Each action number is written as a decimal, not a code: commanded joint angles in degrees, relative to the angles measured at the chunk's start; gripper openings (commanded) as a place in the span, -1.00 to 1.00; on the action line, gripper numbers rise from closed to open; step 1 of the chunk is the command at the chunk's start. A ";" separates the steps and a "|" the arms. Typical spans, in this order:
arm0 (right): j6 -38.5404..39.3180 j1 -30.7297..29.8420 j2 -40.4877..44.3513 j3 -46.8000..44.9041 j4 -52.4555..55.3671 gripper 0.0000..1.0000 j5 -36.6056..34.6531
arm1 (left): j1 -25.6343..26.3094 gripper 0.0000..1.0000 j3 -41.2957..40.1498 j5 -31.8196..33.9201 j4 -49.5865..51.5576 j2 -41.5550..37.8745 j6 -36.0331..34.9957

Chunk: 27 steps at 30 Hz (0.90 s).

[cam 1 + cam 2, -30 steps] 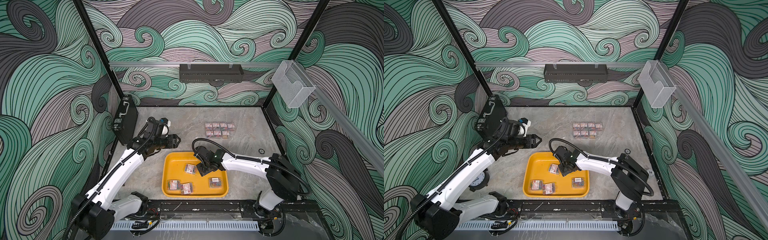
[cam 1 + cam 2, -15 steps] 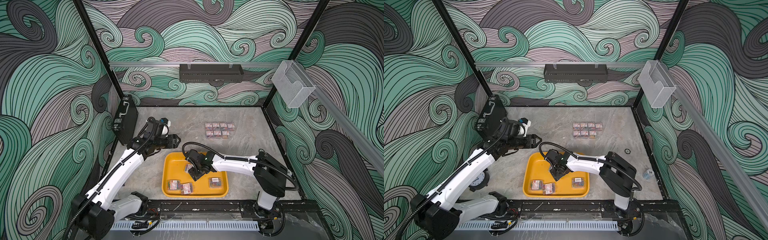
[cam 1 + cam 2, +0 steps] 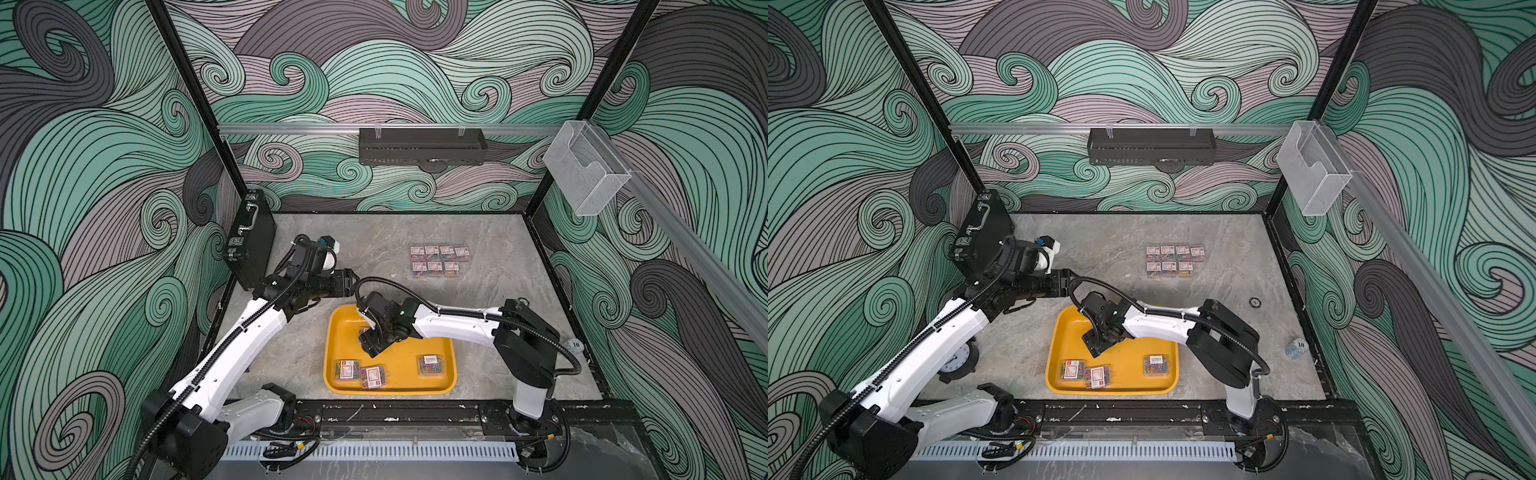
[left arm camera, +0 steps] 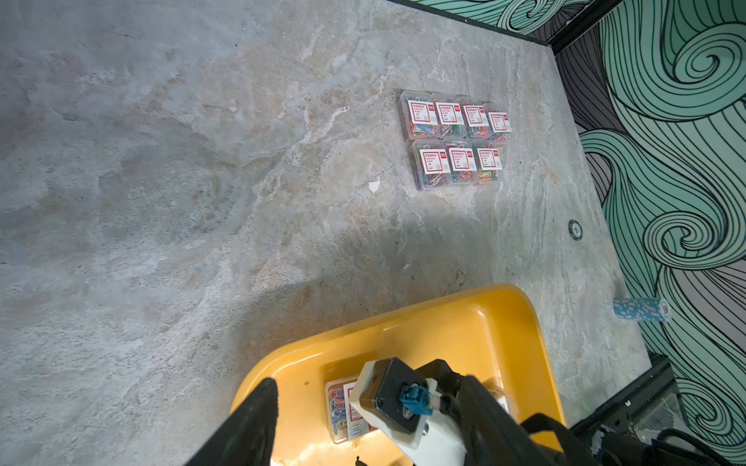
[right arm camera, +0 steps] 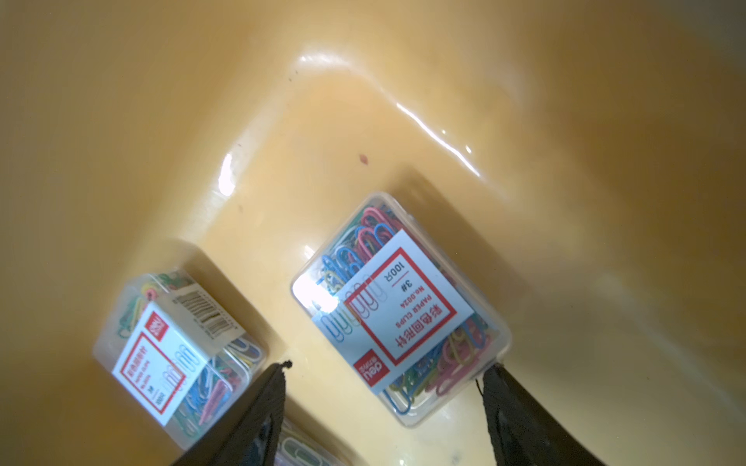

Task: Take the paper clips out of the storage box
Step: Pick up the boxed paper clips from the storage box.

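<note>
The storage box [image 3: 399, 357] is a yellow tray near the table's front edge. In both top views three clear boxes of paper clips [image 3: 347, 370] [image 3: 1156, 365] lie along its near side. A further box [image 5: 399, 306] lies under my right gripper [image 3: 370, 347] [image 5: 383, 387], which is open low in the tray; that box's near end sits between the fingertips. Another box [image 5: 177, 355] with a barcode lies beside it. My left gripper [image 3: 347, 282] [image 4: 375, 435] hangs open and empty over the tray's far left corner. Several boxes [image 3: 438, 259] [image 4: 454, 141] sit in two rows on the table.
A black briefcase [image 3: 249, 241] leans on the left wall. On the back wall hangs a black shelf [image 3: 422, 145], on the right wall a clear holder [image 3: 582, 170]. A blue chip stack [image 3: 575, 345] and a small ring [image 3: 1255, 302] lie at the right. A small clock [image 3: 955, 361] sits under my left arm.
My right gripper has moved left across the tray to over a box, and its jaws have opened wider. The left arm has not moved.
</note>
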<state>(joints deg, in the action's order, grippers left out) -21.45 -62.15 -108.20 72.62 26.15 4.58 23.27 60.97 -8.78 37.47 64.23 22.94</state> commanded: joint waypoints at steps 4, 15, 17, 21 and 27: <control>1.11 -0.30 -4.01 3.88 -1.11 0.57 -0.22 | -0.53 0.41 0.28 6.74 2.61 -4.14 0.68; 0.24 -2.30 -8.33 8.86 -1.83 0.88 -6.32 | -0.64 0.42 -1.90 9.79 1.02 -7.33 1.62; -0.42 -2.95 -9.22 10.33 -0.91 0.93 -8.58 | -0.64 0.42 -1.99 10.17 1.12 -7.44 1.60; -2.73 -4.00 -10.91 12.71 0.91 0.95 -13.13 | -0.70 0.42 -2.25 10.27 1.12 -7.51 1.64; -3.58 -5.00 -10.35 12.35 3.42 0.91 -20.97 | -0.74 0.43 -2.52 10.53 1.29 -8.00 1.46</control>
<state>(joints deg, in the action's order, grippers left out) -23.83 -66.85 -118.96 85.25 26.59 -10.13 22.79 58.72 0.93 37.80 57.43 24.16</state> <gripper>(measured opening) 0.959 0.714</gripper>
